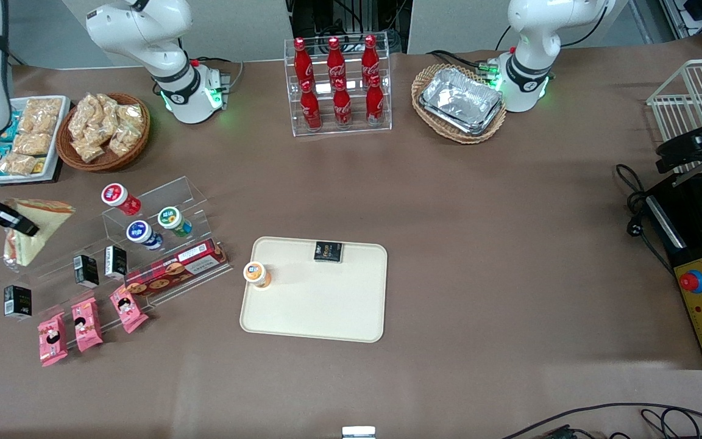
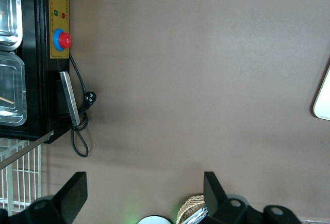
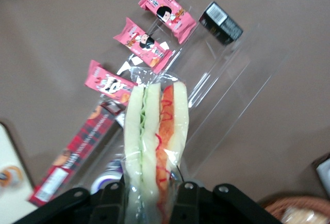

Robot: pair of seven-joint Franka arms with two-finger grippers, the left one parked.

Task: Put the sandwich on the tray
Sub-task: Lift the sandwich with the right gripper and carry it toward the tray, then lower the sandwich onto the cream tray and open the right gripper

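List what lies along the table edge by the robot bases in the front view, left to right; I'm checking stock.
white snack tray → basket of snack bags → cola bottle rack → basket of foil trays → white wire rack. The gripper holds the sandwich.

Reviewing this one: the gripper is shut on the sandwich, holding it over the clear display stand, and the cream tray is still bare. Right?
Not quite. The gripper is shut on the sandwich over the clear display stand, but the tray is not bare: the front view shows an orange-lidded jar and a small black box on it.
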